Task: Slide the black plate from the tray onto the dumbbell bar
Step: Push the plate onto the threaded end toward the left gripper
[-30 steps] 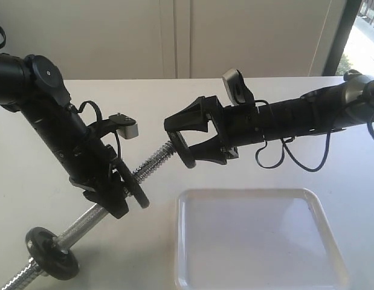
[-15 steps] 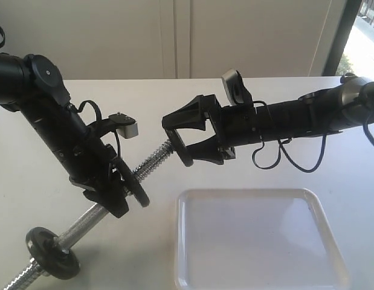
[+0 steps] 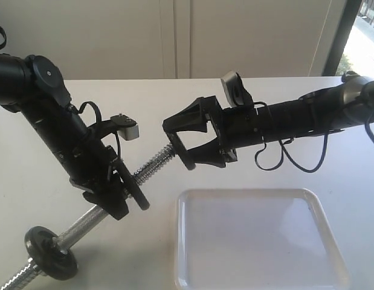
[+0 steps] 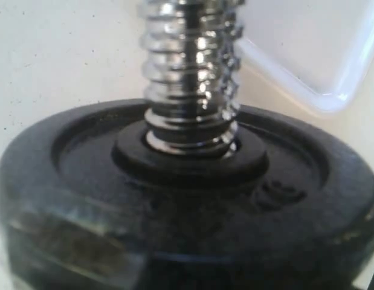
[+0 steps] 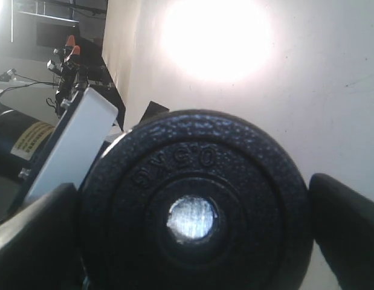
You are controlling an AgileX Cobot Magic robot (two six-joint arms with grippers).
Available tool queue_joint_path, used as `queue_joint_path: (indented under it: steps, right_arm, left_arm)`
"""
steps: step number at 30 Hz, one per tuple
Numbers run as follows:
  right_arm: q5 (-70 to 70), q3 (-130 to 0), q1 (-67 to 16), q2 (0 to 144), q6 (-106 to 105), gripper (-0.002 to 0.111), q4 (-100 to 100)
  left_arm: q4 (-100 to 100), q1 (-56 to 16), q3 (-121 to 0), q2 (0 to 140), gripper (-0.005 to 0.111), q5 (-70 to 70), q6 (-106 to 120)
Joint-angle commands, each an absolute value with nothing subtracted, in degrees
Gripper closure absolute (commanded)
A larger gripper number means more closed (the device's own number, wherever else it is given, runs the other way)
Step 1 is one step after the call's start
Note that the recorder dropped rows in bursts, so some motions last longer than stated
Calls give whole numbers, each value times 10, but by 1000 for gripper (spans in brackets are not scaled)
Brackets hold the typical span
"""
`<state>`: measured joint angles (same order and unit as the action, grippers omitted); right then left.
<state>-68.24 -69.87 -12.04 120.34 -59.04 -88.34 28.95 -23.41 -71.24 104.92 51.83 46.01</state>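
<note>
On worktop (image 3: pixel 150 99), glossy white tray (image 3: pixel 259 241) lies flat. Left of tray, dumbbell bar (image 3: pixel 151 166) slants, threaded tip up beyond tray's far-left corner. L pincer (image 3: pixel 127 186), left of tray, closed on bar just behind a 2nd black disc (image 4: pixel 187 199) threaded on it. R pincer (image 3: pixel 177 145), beyond tray's far edge, clamps black plate (image 5: pixel 196 211) by its rim, off tray; bar end shows thru plate's hole.

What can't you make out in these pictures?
Left gripper: in the exterior view, its arm and a second plate hide its grip, so open or shut is unclear.
Bar: lower end cut off at the exterior view's bottom-left corner.
Black plate: held by the right gripper; the right wrist view cannot show how far the bar is inside its hole.
Left wrist view: second plate's near side blurred.
</note>
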Motion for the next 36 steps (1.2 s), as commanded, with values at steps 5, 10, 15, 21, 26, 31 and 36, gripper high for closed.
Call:
queue_joint_path:
  steps: [5, 10, 15, 21, 26, 31, 36]
  right_arm:
    - [-700, -703, -119, 1197, -577, 108, -852]
    - [-700, -703, -127, 1196, -568, 108, -827]
    - [-700, -703, -137, 1196, -568, 108, -824]
    - [-700, -703, -137, 1196, -567, 108, -825]
    - [-700, -703, -151, 1196, -567, 108, -829]
    - [-700, -703, -160, 1196, -576, 108, -850]
    - [-700, -702, -160, 1196, -578, 108, -856]
  left_arm:
    - [359, -235, -720, 1021, 107, 576, 470]
    - [359, -235, -720, 1021, 107, 576, 475]
    - [359, -235, -720, 1021, 107, 576, 476]
    - [359, -235, -720, 1021, 107, 574, 477]
    - [362, -235, -720, 1021, 107, 571, 475]
    - [368, -235, -720, 1021, 107, 570, 475]
    - [368, -235, -720, 1021, 107, 569, 475]
